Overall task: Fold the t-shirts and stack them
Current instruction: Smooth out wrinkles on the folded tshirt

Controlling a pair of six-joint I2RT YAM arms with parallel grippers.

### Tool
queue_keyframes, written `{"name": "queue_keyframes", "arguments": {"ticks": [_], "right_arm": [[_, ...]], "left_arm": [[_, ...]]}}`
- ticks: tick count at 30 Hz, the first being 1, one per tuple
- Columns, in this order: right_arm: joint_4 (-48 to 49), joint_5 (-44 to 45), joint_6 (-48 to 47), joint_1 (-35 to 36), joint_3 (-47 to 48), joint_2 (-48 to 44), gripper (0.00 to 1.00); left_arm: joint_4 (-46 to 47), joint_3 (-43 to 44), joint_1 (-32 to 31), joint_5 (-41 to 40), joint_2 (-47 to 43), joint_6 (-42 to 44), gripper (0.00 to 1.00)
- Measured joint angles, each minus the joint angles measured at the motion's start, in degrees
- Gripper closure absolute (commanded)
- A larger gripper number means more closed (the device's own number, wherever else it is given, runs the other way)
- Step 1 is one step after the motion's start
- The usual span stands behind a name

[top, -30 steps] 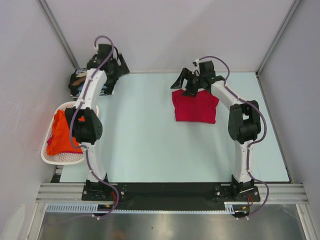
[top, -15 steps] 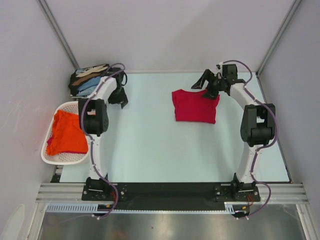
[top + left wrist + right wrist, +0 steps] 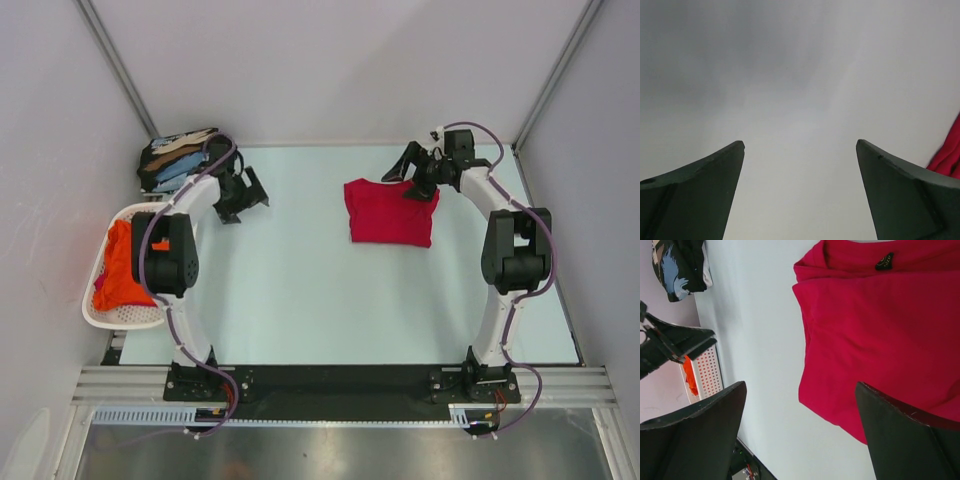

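Red t-shirt (image 3: 390, 213) lies on the table (image 3: 300, 300) as a rough rectangle, sleeves tucked in, collar label up. Fold looks done, or nearly. R gripper (image 3: 406, 178) hangs over the red shirt's far edge, jaws wide apart, nothing in them. L gripper (image 3: 246, 203) is well left of the red shirt, low over bare table, jaws also wide apart & empty. Black printed t-shirts (image 3: 178, 158) sit in a pile far left of the red shirt, at the back corner. Orange t-shirt (image 3: 122, 268) is bunched in the white basket (image 3: 128, 318), far left of the red shirt & nearer the arm bases.

Step, as I read it: btw fold and stack. Next is prob. to grip the red shirt by two edges & carry it left onto the black pile w/o letting the fold fall open. That likely needs both arms. Orange one not yet started.

Hard to see:
- L wrist view is nearly all blur, only a red sliver at its right edge.
- No. of black shirts in the pile: can't tell.
- Red shirt's under-layers are hidden.
- Part of the orange shirt sits behind the L arm in the top view.
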Motion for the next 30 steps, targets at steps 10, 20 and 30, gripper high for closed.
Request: {"name": "queue_keyframes", "arguments": {"ticks": [10, 20, 30], "right_arm": [[-0.5, -0.9, -0.9, -2.2, -2.6, -0.8, 0.04], [-3.8, -1.0, -4.2, -2.5, -2.5, -1.0, 0.04], [-0.6, -1.2, -5.7, -2.7, -8.6, -4.9, 0.05]], "left_arm": [[-11.9, 34.4, -12.2, -35.1, 14.7, 18.4, 0.00], [-17.6, 25.9, -18.7, -68.1, 28.1, 32.7, 0.00], [-15.9, 27.3, -15.1, -74.8, 31.1, 34.4, 0.00]]}}
